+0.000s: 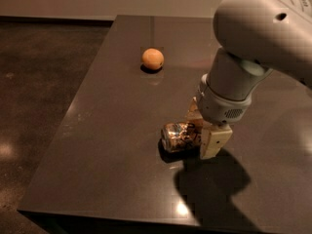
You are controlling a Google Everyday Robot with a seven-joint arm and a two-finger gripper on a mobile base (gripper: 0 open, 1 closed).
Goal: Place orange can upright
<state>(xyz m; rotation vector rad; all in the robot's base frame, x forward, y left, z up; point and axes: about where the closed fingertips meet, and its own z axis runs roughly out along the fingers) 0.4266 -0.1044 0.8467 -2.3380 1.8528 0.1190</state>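
The orange can (177, 136), shiny gold with dark print, lies on its side on the dark table (107, 145), its silver end facing left. My gripper (204, 126) is down at table level over the can's right end. It is open, with one finger (215, 141) in front of the can and the other (194, 113) behind it. The can's right end is hidden between them. I cannot tell whether the fingers touch the can.
A round matte orange fruit (152, 59) sits further back on the table, well left of my arm. The table's left edge (73, 112) and front edge (97, 217) drop off to a dark floor. My arm's shadow falls on the table in front of the can.
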